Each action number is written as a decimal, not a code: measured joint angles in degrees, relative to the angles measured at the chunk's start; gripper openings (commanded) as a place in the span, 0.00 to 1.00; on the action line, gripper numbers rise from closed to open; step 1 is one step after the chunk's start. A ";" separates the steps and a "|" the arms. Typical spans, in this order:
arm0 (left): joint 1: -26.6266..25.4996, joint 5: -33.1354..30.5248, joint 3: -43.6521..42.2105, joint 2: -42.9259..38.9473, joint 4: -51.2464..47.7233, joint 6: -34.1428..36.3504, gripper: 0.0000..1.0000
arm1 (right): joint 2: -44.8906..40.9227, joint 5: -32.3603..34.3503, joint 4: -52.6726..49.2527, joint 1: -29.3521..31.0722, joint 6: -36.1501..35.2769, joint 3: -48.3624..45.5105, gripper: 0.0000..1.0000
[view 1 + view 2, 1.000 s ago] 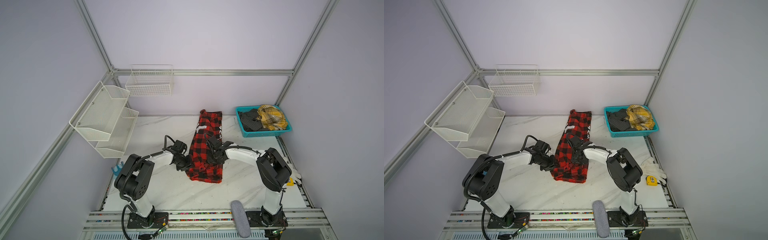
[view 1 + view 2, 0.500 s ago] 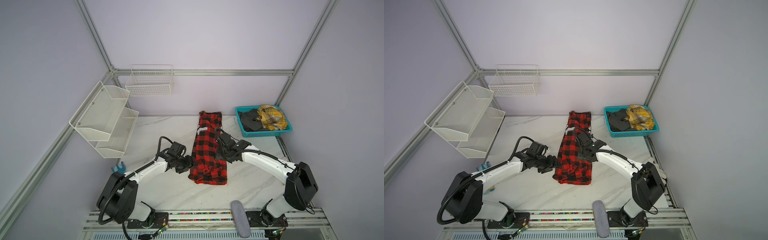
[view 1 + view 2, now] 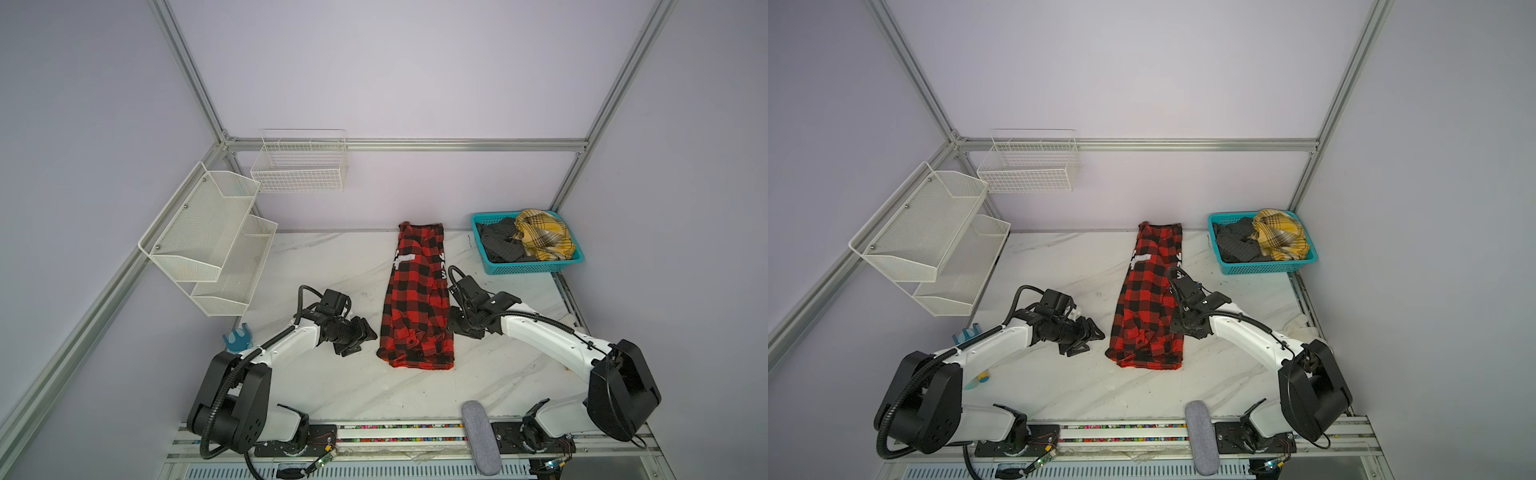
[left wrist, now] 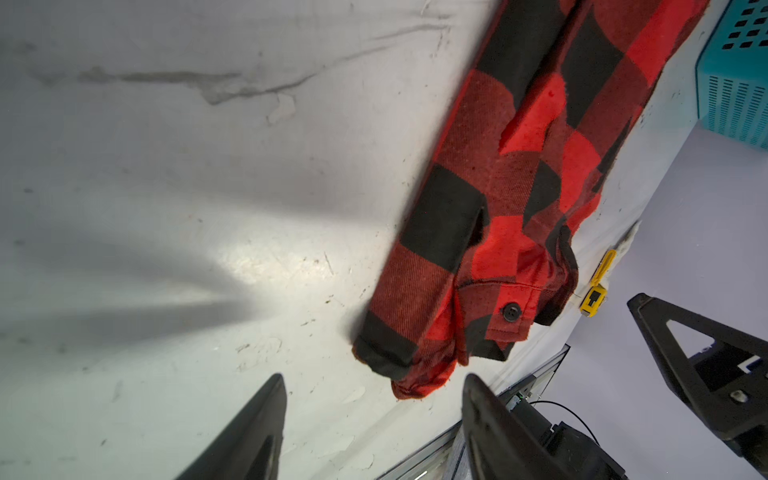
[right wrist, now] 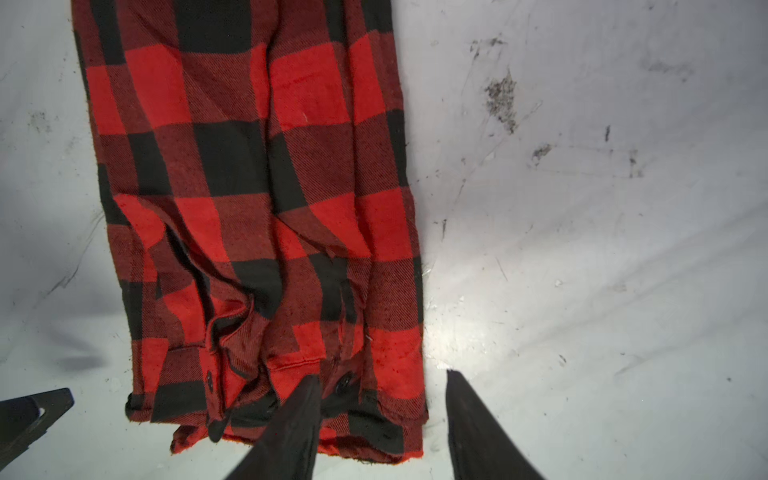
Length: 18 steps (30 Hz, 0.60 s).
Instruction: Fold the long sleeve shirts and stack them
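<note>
Between both arms' jaws (parted) lies the shirt; ungripped.

Shirt on table, left of basket

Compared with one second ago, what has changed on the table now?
Both arms released the red-and-black checked cloth shirt and drew back outward: left gripper now clear of it, right gripper at its edge, fingers open. The shirt remains a long narrow strip; the teal plastic basket did not move.
</note>
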 measured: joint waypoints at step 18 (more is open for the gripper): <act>-3.21 2.27 -2.29 4.74 9.92 -6.95 0.68 | 2.99 -5.75 4.11 -3.80 -2.19 -2.38 0.48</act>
